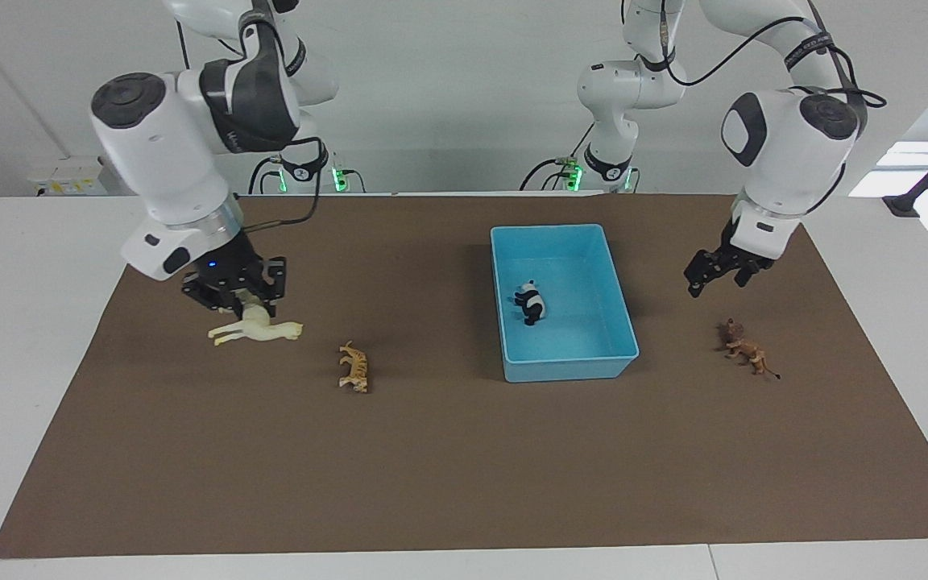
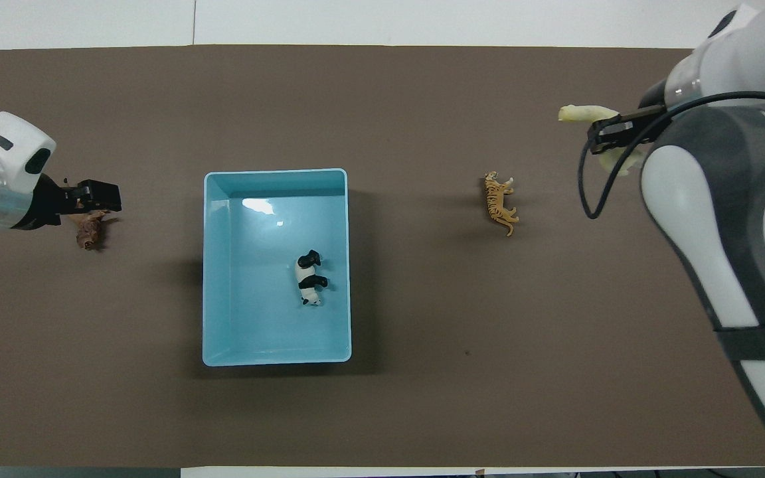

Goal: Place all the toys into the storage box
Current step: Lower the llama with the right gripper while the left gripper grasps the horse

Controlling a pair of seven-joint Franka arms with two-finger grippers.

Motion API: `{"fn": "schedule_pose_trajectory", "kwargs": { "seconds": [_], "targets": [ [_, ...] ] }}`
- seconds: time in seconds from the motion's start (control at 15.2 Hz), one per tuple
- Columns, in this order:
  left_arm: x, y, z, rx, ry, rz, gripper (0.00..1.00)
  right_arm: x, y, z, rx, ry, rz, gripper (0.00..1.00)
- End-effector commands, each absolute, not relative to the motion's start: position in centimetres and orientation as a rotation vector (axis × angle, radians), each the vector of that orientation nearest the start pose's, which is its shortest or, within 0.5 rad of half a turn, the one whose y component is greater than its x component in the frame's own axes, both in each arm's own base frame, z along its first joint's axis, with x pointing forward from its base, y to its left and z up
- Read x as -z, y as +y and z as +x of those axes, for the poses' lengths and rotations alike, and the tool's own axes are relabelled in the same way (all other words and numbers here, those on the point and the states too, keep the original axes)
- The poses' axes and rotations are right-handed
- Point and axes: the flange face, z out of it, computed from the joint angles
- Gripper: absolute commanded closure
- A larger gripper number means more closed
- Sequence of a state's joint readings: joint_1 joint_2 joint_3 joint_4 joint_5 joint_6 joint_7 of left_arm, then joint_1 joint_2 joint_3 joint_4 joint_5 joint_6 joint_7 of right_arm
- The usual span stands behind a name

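The light-blue storage box [image 1: 569, 364] [image 2: 208, 279] sits mid-table with the black-and-white panda [image 1: 530, 303] [image 2: 308, 277] lying inside it. My right gripper [image 1: 242, 304] [image 2: 611, 136] is shut on the cream camel [image 1: 258, 329] [image 2: 582, 113], which hangs above the mat toward the right arm's end. An orange tiger [image 1: 354, 367] [image 2: 501, 204] lies on the mat between the camel and the box. My left gripper [image 1: 715, 283] [image 2: 100, 198] hangs open and empty over the brown lion [image 1: 742, 348] [image 2: 88, 230], which lies toward the left arm's end.
A brown mat [image 1: 464, 467] covers the white table [image 1: 21, 322]. A black stand [image 1: 927, 181] sits on the table's edge at the left arm's end, off the mat.
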State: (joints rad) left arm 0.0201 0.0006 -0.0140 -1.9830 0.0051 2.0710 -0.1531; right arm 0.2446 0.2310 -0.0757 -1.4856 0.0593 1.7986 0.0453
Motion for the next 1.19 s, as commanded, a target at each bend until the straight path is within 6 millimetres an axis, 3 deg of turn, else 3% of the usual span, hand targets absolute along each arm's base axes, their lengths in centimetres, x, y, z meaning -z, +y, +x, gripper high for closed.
{"fn": "schedule_pose_trajectory", "kwargs": {
  "seconds": [0.0, 0.13, 0.26, 0.33, 0.4, 0.53, 0.66, 0.73, 0.79, 0.86, 1.12],
  "targets": [
    [-44.8, 3.6, 57.5, 0.193, -0.303, -3.111, 0.00, -55.6, 20.0, 61.1, 0.122, -0.046, -3.075, 1.00],
    [-42.6, 5.9, 57.9, 0.231, -0.409, -3.099, 0.00, -55.8, 25.2, 59.6, 0.151, 0.000, -3.049, 1.00],
    [-40.1, 7.0, 58.4, 0.270, -0.662, -3.065, 0.00, -55.4, 30.7, 57.9, 0.188, -0.009, -3.003, 1.00],
    [-39.2, 7.1, 58.8, 0.299, -0.780, -3.045, 0.00, -54.1, 35.1, 56.7, 0.212, -0.021, -2.988, 1.00],
    [-38.4, 7.3, 59.0, 0.320, -0.830, -3.036, 0.00, -52.6, 38.0, 56.1, 0.234, -0.012, -2.977, 1.00],
    [-36.6, 9.1, 58.8, 0.359, -0.889, -3.017, 0.00, -49.8, 42.1, 55.1, 0.266, -0.048, -2.953, 1.00],
    [-34.6, 9.5, 59.1, 0.364, -0.915, -3.012, 0.00, -46.7, 45.8, 54.9, 0.267, -0.092, -2.951, 1.00],
    [-33.9, 9.7, 59.3, 0.354, -0.918, -3.011, 0.00, -44.2, 49.9, 54.0, 0.274, -0.119, -2.945, 1.00],
    [-33.3, 9.8, 59.3, 0.347, -0.922, -3.011, 0.00, -42.7, 51.7, 53.2, 0.274, -0.103, -2.950, 1.00],
    [-32.8, 9.8, 59.3, 0.335, -0.920, -3.011, 0.00, -42.6, 52.5, 52.6, 0.275, -0.077, -2.950, 1.00],
    [-32.1, 9.7, 59.2, 0.316, -0.925, -3.011, 0.00, -41.3, 53.3, 50.1, 0.172, 0.157, -2.985, 1.00]
  ]
}}
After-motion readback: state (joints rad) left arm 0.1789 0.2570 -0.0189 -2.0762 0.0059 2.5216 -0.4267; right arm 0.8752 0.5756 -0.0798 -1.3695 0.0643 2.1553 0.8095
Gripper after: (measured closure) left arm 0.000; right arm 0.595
